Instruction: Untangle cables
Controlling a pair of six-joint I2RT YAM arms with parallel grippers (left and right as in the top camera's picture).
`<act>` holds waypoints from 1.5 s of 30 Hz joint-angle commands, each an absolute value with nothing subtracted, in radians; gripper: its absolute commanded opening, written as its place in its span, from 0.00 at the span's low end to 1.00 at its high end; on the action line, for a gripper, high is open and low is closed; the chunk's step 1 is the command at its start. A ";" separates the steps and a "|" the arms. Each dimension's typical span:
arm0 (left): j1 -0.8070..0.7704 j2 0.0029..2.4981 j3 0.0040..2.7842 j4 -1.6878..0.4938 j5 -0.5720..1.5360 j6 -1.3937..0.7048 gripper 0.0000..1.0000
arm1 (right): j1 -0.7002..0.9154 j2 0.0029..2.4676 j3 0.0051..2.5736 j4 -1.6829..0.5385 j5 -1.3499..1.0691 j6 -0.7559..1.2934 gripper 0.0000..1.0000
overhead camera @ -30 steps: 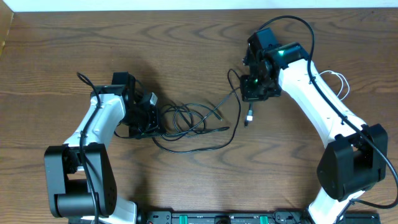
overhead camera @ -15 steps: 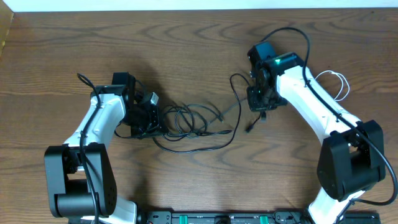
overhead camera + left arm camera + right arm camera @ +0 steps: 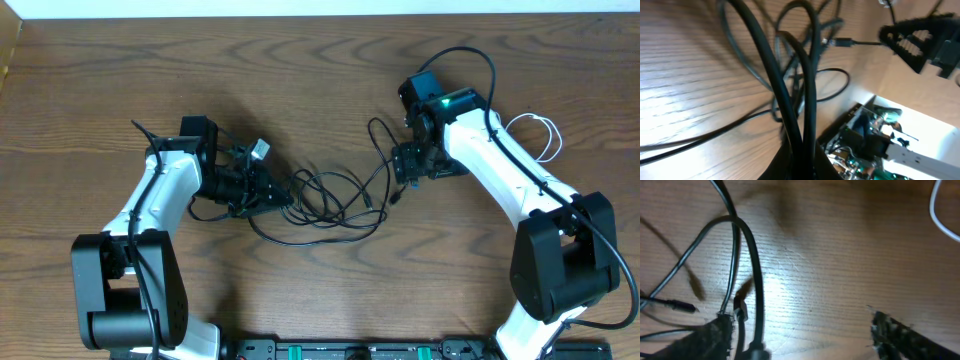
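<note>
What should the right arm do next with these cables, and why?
Probably close the right gripper on the black strand running between its open fingers. The left gripper seems to pinch the tangle, so a second hold would let the arms pull the loops apart.

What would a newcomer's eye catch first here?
The black tangle sprawls mid-table between the arms. The left gripper is clamped on its left end, while the right gripper sits at its right end with fingers apart. A white cable loops alone at the far right.
</note>
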State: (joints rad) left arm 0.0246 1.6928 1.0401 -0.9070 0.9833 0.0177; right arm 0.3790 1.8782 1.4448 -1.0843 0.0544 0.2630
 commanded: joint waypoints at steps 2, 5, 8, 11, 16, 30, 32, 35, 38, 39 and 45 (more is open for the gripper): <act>0.028 1.700 1.031 -0.898 1.057 0.105 0.08 | 0.372 1.867 1.509 -1.111 -0.045 0.189 0.90; 0.028 1.700 1.031 -0.895 0.989 0.111 0.08 | 0.372 1.866 1.583 -1.140 -0.156 0.138 0.91; 0.028 1.700 1.031 -0.902 0.952 0.108 0.08 | 0.375 1.866 1.663 -1.159 -0.379 0.039 0.93; 0.028 1.700 1.031 -0.903 0.952 0.108 0.08 | 0.381 1.866 1.679 -1.132 -0.611 -0.048 0.93; 0.028 1.700 1.031 -0.902 0.957 0.108 0.16 | 0.400 1.866 1.679 -1.116 -0.736 -0.095 0.93; 0.028 1.700 1.031 -0.894 1.055 0.109 0.26 | 0.520 1.868 1.607 -1.058 -0.736 -0.095 0.85; 0.028 1.700 1.031 -0.895 1.055 0.113 0.26 | 0.525 1.868 1.607 -1.056 -0.737 -0.095 0.86; 0.028 1.700 1.031 -0.898 1.074 0.143 0.26 | 0.524 1.868 1.607 -1.057 -0.741 -0.096 0.86; 0.028 1.700 1.031 -0.905 1.119 0.189 0.26 | 0.524 1.868 1.599 -1.058 -0.752 -0.120 0.85; 0.028 1.700 1.031 -0.908 1.139 0.204 0.26 | 0.524 1.868 1.594 -1.058 -0.773 -0.143 0.84; 0.033 1.700 1.031 -0.905 1.233 0.218 0.20 | 0.525 1.868 1.523 -1.031 -0.898 -0.248 0.77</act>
State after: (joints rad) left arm 0.0250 1.6928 1.0397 -0.9054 1.1389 0.1814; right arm 0.5205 1.8782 1.5581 -1.0454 -0.8089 -0.1730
